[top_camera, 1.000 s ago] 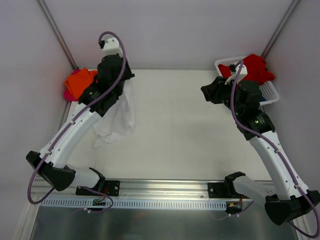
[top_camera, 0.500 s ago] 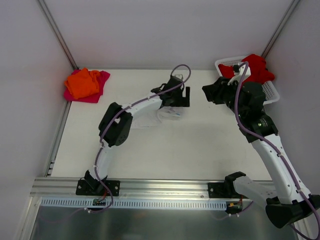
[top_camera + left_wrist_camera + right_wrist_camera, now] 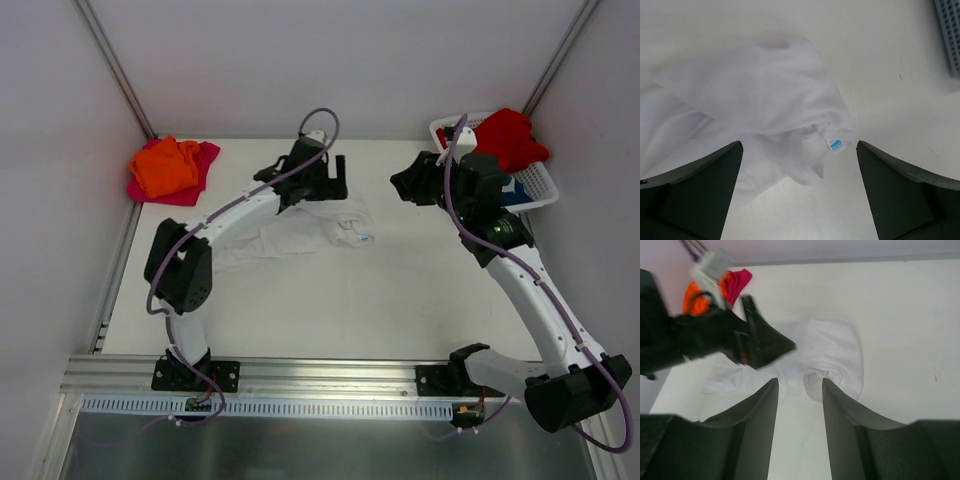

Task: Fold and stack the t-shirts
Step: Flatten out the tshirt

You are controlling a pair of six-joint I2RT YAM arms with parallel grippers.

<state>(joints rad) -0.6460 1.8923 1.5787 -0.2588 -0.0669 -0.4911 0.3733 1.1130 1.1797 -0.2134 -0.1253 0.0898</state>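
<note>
I'm looking into a pale, plain-walled booth with slanted metal posts in the back corners. The counter is a matte white board, and a metal rail along its near edge carries both arm bases.

The white t-shirt lies crumpled on the counter a little left of the middle, stretched out sideways with its bulkier end to the right. Through the left wrist camera it is a soft, rumpled heap with folds bunched at its edge, where a small blue label peeks out. The right wrist camera shows the same shirt as a rounded lump with a flatter tail running off to the left.

The left pincer hangs just above the far side of the white shirt. Its jaws are spread wide, with nothing between them but cloth lying below. The right pincer hangs off to the right of the shirt, aimed towards it. Its jaws stand apart with a narrower gap and it grips nothing.

In the far left corner an orange t-shirt sits on top of a pink t-shirt. At the far right a red t-shirt is heaped in a white mesh basket.
</note>
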